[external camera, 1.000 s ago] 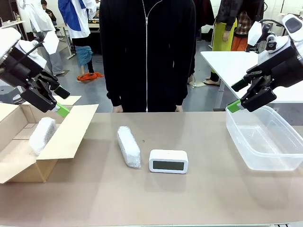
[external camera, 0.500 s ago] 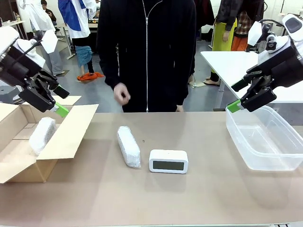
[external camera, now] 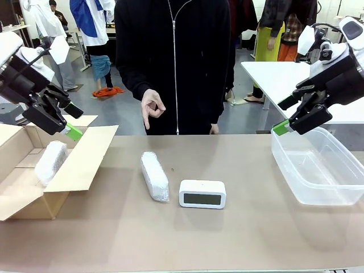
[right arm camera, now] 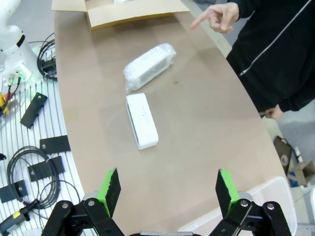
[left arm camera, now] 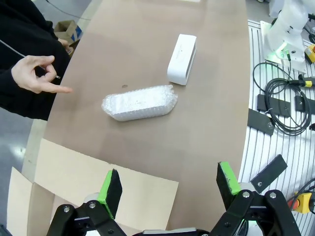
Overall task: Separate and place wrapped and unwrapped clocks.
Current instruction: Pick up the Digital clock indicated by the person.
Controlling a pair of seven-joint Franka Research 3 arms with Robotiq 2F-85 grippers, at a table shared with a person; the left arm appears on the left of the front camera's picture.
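- Left gripper (external camera: 73,120), right gripper (external camera: 283,115): both spread, empty.
- You count two bundles (boxed wrapped clock (external camera: 50,162), tabletop wrapped clock (external camera: 154,175)), one bare clock (external camera: 202,193).
- Cardboard box (external camera: 85,156): cropped at left.

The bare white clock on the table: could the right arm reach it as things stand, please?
Probably yes: the right gripper hangs open, nothing lies between it and the clock, and the wrapped bundle sits apart on the clock's other side.
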